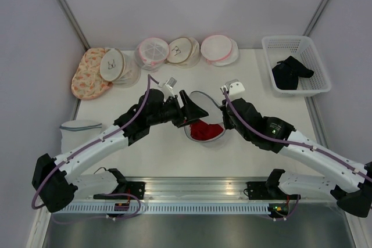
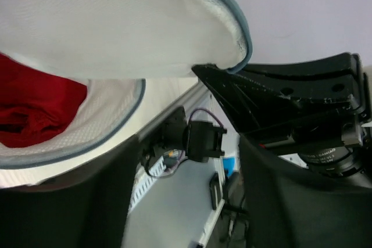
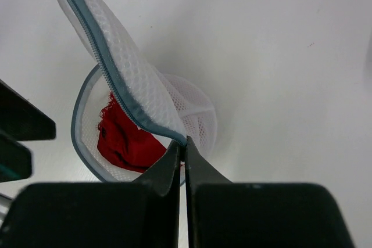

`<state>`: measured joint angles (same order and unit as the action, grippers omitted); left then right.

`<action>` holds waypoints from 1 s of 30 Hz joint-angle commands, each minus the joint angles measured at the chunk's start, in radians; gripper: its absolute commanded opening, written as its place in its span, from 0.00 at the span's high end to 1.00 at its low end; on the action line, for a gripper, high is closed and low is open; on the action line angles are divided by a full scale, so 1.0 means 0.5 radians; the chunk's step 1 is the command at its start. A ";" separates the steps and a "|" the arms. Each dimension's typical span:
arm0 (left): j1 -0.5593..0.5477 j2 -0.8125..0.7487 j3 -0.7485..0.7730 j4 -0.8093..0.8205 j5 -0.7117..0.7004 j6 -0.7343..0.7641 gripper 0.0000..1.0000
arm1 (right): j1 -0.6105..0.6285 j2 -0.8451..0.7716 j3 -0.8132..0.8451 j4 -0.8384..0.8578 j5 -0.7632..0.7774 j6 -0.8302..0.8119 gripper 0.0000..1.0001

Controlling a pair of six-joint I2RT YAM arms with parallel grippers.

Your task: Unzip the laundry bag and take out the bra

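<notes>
Right gripper (image 3: 181, 146): jaws together, pinched on the zip tape (image 3: 99, 56) at the free edge of the lid flap (image 3: 136, 94). It holds the flap up, tilted off the bag mouth.

Left gripper (image 2: 189, 143): jaws apart, nothing between them. It hangs just beside the flap's free edge, near the mouth. I can't tell whether it touches the flap.

Laundry bag (image 1: 218, 135): round mesh shell on the table (image 1: 250, 79), mid-table between the two arms. Zip looks run nearly all the way round and the mouth is open, so I judge the unzip step done.

Bra (image 3: 125, 140): red, bunched in the bottom of the bag, fully inside. Nothing covers it from above on the side away from the flap.

Handling, my read:
- Bra is light, soft and limp, so it'll drape and may snag the mesh or the zip teeth on the way out.
- Any padded cup will spring back, so bite a bunched fold near the middle, not a loose strap.
- Bag is light and floppy too and will likely lift with the bra if nothing pins it. The right-hand pinch on the flap's free edge is the anchor, so keep it.
- Mesh is slick and thin. A deep grab could catch the bag floor along with the fabric.

Further out: spare bags (image 1: 174, 50) along the rear edge, basket (image 1: 317, 85) of dark garments at far right. All well apart from the work.
</notes>
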<state>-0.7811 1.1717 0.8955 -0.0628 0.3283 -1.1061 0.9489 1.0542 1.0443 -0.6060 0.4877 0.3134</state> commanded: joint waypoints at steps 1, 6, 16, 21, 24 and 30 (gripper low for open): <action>-0.006 -0.149 -0.082 -0.068 -0.238 0.031 0.20 | -0.002 -0.117 -0.067 -0.006 0.190 0.149 1.00; -0.009 -0.291 -0.278 -0.065 -0.530 0.114 0.04 | -0.002 -0.240 -0.201 -0.003 0.215 0.397 1.00; -0.009 0.104 -0.386 0.174 -0.620 0.353 0.10 | 0.001 -0.488 -0.420 0.086 0.065 0.830 1.00; -0.012 0.249 -0.309 0.214 -0.595 0.393 0.31 | -0.002 -0.562 -0.447 0.028 0.077 0.898 1.00; -0.012 0.307 -0.285 0.221 -0.559 0.411 0.71 | -0.002 -0.617 -0.435 -0.055 0.159 0.968 1.00; -0.015 0.307 -0.352 0.218 -0.519 0.399 0.98 | 0.001 -0.746 -0.374 -0.560 0.607 1.501 1.00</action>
<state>-0.7815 1.3327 0.7109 0.0025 0.0544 -0.9329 0.9489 0.7223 0.8242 -0.7166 0.6224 0.8650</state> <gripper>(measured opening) 0.029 0.011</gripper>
